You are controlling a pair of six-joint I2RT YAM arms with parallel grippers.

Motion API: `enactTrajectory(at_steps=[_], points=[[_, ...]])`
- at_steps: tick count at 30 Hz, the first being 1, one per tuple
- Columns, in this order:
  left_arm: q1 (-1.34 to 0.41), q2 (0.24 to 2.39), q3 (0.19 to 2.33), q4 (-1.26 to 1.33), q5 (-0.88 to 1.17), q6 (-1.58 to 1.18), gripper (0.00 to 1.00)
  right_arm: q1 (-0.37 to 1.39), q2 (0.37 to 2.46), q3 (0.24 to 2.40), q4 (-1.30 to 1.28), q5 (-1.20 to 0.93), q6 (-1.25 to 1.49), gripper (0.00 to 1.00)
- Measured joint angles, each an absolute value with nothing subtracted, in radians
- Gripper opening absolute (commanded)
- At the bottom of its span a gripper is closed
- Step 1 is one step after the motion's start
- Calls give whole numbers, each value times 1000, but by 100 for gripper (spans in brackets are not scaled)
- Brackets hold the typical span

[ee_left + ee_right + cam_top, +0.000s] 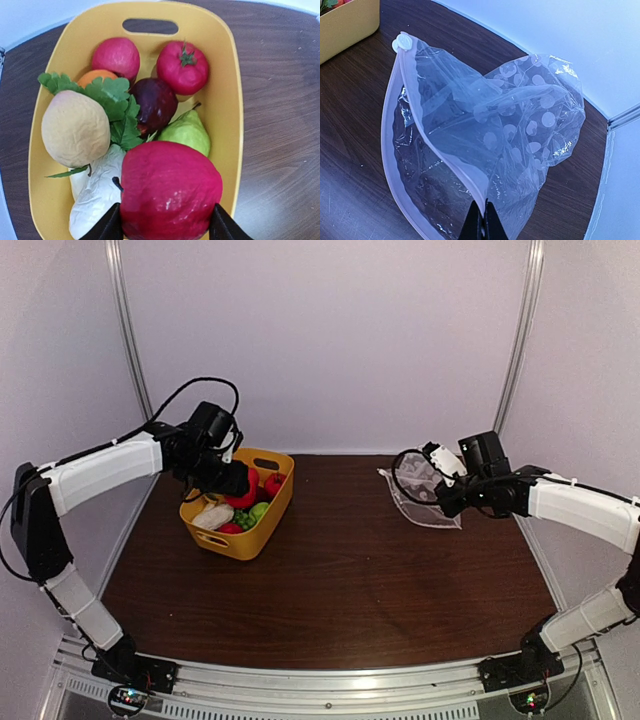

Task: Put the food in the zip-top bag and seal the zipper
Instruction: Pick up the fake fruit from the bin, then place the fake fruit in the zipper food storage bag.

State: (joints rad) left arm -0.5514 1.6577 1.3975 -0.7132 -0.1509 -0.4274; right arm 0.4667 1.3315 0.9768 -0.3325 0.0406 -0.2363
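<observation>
No lettering, label, brand, number or sign can be read in any of the three views. The zip-top bag (520,125) carries only a printed pattern of white dots, with no words on it.

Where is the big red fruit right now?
The big red fruit is low in the left wrist view, inside the yellow tub on the table's left, between the left gripper's jaws, beside a green pear and a white vegetable.

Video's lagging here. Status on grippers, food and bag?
Left gripper straddles red fruit in tub, grip unconfirmed. Right gripper shut on bag rim, mouth open. Nothing in the way.
</observation>
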Motion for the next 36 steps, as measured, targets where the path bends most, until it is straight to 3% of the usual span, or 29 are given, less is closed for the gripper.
enactTrajectory(at_steps=[4, 12, 21, 36], points=[[-555, 1538, 1401, -670, -64, -430, 39, 467, 1331, 982, -350, 37, -228, 0], [-692, 1380, 1335, -337, 135, -486, 35, 467, 1376, 1129, -463, -7, -209, 0], [-899, 1530, 1302, -42, 192, -564, 34, 492, 1448, 1284, -573, -96, -150, 0], [-949, 1847, 1412, 182, 179, -705, 31, 531, 1480, 1382, -659, -252, -52, 0]])
